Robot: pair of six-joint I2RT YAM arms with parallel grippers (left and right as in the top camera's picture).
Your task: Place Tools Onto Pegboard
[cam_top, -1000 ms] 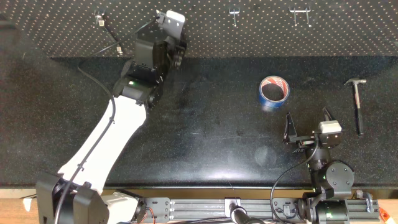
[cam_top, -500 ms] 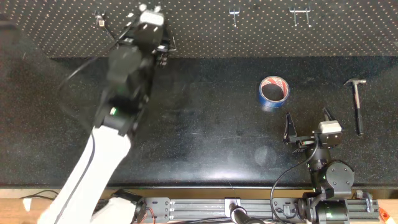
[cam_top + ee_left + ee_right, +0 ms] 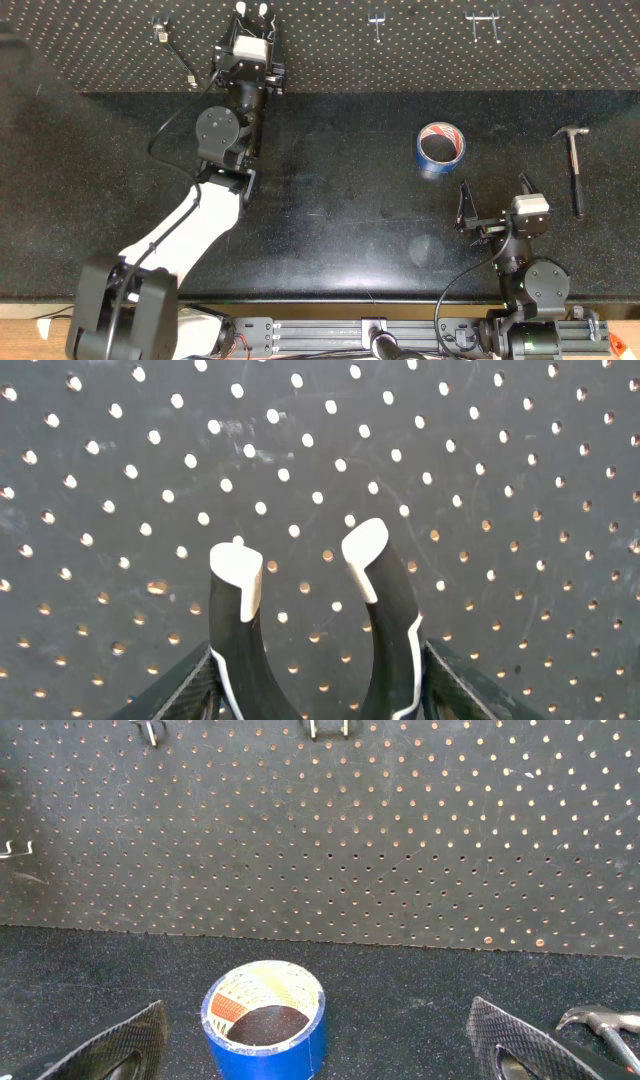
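Left wrist view: the left gripper (image 3: 300, 568) is close against the pegboard (image 3: 500, 460). Its 2 fingers stand apart with nothing between them, only board holes in the gap. The lower part of both fingers is cut off by the frame edge.

In the top view, the left arm reaches to approx. 11 o'clock of the table (image 3: 330, 220) and covers a piece of the board there. At 9 o'clock from that gripper is a small hook (image 3: 160, 31) with a thin dark thing (image 3: 186, 72) below it. I cannot tell what it is.

The blue tape roll (image 3: 440, 147) lies flat on the table, hole up, at approx. 2 o'clock from the table centre, near the board but not on it. The hammer (image 3: 574, 170) lies on the table at 3 o'clock from the roll, well apart from it, head toward the board. In the right wrist view only its head shows, and the handle is cut off.

The right gripper (image 3: 493, 203) is at approx. 5 o'clock from the roll, with fingers spread wide and holding nothing. In its own view only 2 dark finger parts show at the corners.

On the board, 1 single hook (image 3: 377, 20) and 1 double hook (image 3: 483, 22) hang at 12 o'clock from the roll, both bare. In the right wrist view their tops are cut off.
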